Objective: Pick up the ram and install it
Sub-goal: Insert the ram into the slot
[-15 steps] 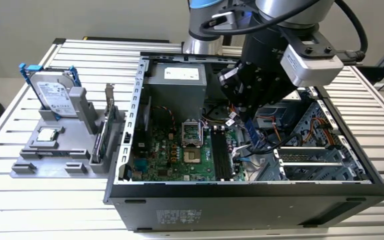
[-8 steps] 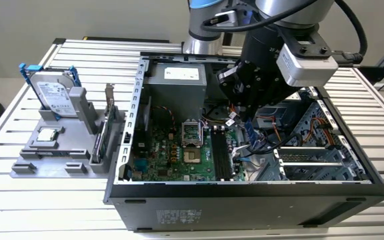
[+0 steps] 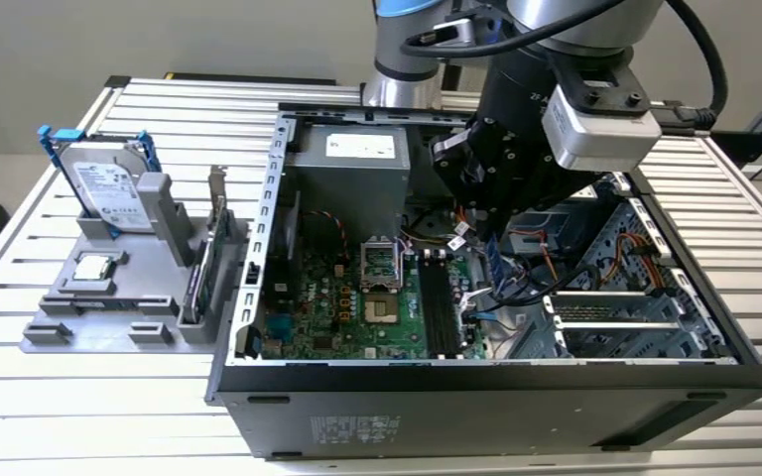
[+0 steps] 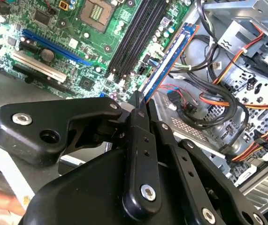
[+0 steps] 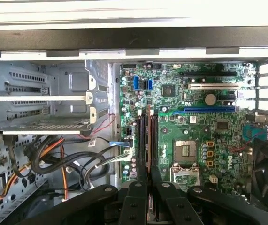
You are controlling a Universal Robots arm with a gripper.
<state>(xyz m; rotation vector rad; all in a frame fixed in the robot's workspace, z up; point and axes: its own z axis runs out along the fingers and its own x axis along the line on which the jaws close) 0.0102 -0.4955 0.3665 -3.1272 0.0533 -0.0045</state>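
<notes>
My gripper (image 4: pixel 139 107) is clenched on the ram (image 4: pixel 169 61), a thin stick held edge-on inside the open computer case (image 3: pixel 460 421), over the green board (image 5: pixel 195 122), just beside its long black slots (image 5: pixel 143 136)

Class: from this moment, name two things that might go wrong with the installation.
The ram in the gripper hangs close to the memory slots; if it is not lined up, it may jam or miss. Loose cables lie beside the slots and might snag.
</notes>
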